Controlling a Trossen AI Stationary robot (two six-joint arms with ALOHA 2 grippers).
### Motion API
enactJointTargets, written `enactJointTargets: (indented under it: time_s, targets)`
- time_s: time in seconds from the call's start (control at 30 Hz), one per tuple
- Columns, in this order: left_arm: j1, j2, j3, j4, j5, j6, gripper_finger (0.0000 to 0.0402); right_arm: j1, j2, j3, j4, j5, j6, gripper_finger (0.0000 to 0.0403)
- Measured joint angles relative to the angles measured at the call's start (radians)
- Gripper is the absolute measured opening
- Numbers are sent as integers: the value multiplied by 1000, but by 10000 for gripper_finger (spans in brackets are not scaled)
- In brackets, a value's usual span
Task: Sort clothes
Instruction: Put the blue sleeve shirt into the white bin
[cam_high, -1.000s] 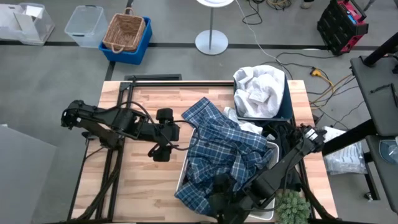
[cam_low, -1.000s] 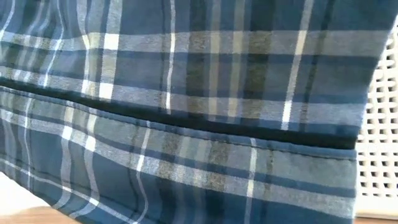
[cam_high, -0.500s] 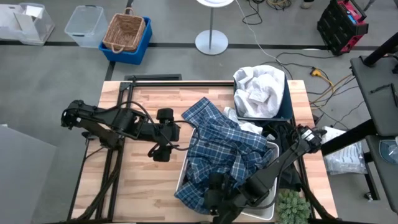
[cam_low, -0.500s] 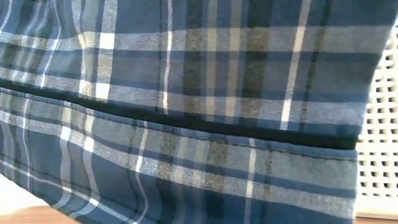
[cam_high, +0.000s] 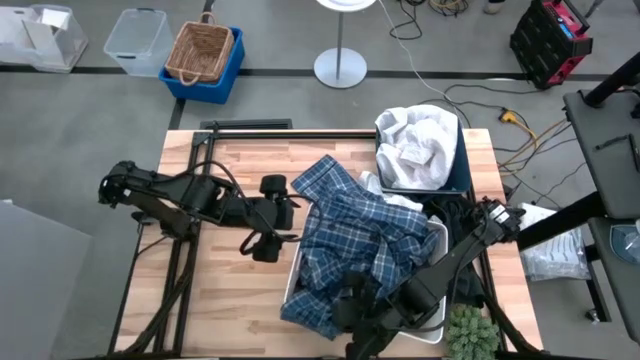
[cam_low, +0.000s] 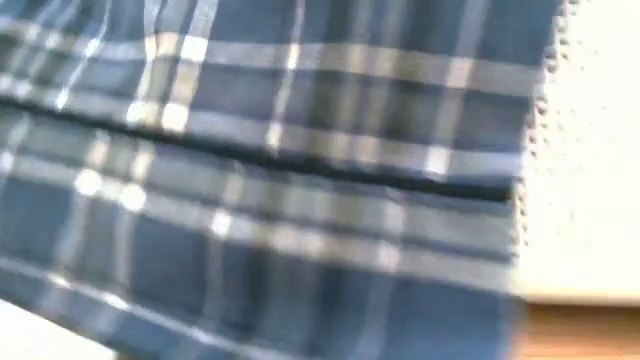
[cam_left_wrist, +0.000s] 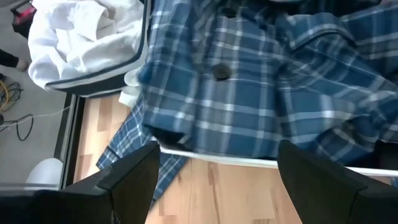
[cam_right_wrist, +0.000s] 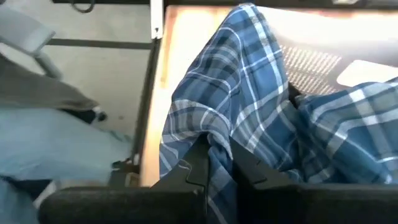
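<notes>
A blue-and-white plaid shirt (cam_high: 360, 235) lies spread over the white bin (cam_high: 293, 275) and the table's middle, and it fills the low view (cam_low: 250, 180). My right gripper (cam_high: 355, 305) is at the shirt's near end, shut on the cloth (cam_right_wrist: 249, 93). My left gripper (cam_high: 272, 228) hovers open at the shirt's left edge, fingers pointing toward the shirt (cam_left_wrist: 261, 93), touching nothing. White clothes (cam_high: 415, 140) are heaped in the navy bin (cam_high: 462, 165) at the far right. A dark garment (cam_high: 455, 212) lies beside it. My right gripper pinches a gathered fold of the plaid shirt (cam_right_wrist: 214, 140) between its two fingers (cam_right_wrist: 198, 169), near the shirt's near end. One layer or several, I cannot tell. The cloth rises in a bunch from the fingers and runs on toward the bin, where the rest lies.
A small green plant (cam_high: 467, 332) stands at the table's near right corner. Bare wood (cam_high: 225, 290) shows on the table's left half. The white bin's perforated wall (cam_low: 590, 150) shows beside the shirt. A black frame (cam_high: 250, 127) runs along the far edge.
My right gripper has shut on the plaid shirt's near part, and the cloth there has bunched up. In the low view the hanging shirt has shifted, baring more of the white bin's wall. My left gripper has crept a little toward the shirt, staying open.
</notes>
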Motion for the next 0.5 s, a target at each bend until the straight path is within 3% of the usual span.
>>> enactJointTargets:
  time_s: [0.23, 0.5]
  targets:
    - [0, 0, 0, -7, 0, -2, 299, -1, -50, 57, -122, 117, -68, 17]
    - [-37, 0, 0, -111, 2, -26, 299, -12, -129, 101, -233, 160, -117, 17]
